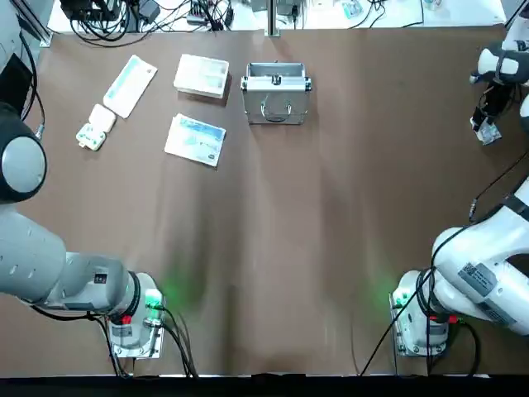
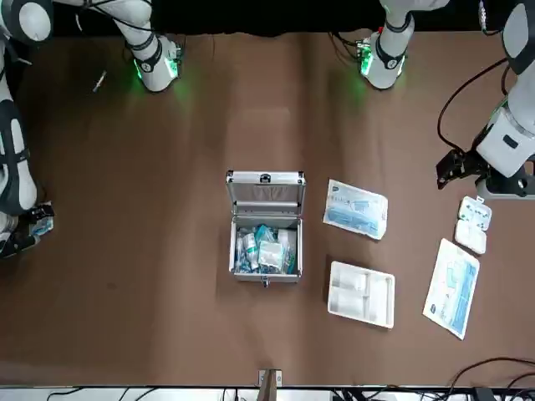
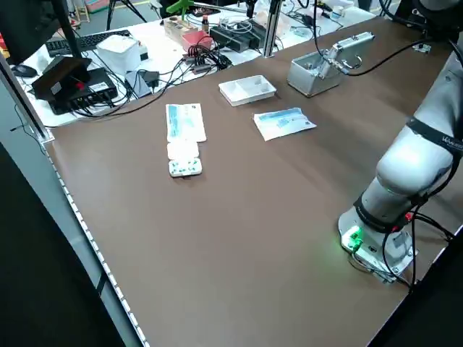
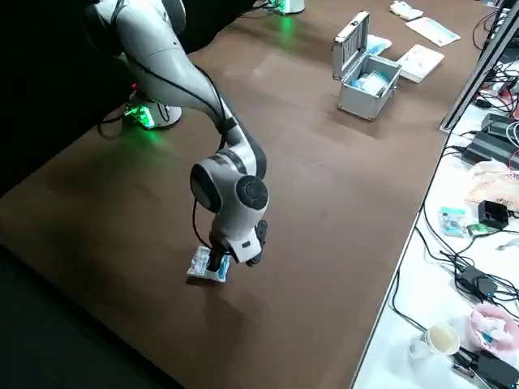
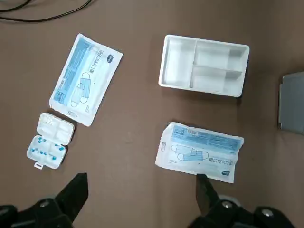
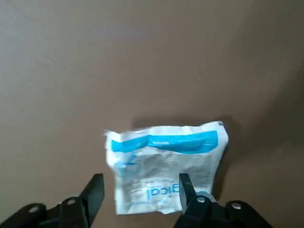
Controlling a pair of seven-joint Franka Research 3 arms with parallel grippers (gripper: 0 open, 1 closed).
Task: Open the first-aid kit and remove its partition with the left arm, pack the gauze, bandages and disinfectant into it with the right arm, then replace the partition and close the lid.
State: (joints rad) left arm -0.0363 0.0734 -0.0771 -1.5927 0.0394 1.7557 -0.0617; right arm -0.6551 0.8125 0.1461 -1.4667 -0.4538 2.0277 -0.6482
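Note:
The silver first-aid kit stands open at the table's far middle, its lid upright on the robot's side, handle outward. Several blue-and-white packs lie inside; I cannot single out the disinfectant among them. The partition, a white compartment tray, rests on the table left of the case. My right gripper hovers open over a small blue-and-white packet at the table's far right edge, one finger over it, the other beside it. My left gripper hangs open above the left items, holding nothing.
Two flat blue-printed mask packets and a small white pill box lie left of the case. Cables and gear crowd the bench beyond the far edge.

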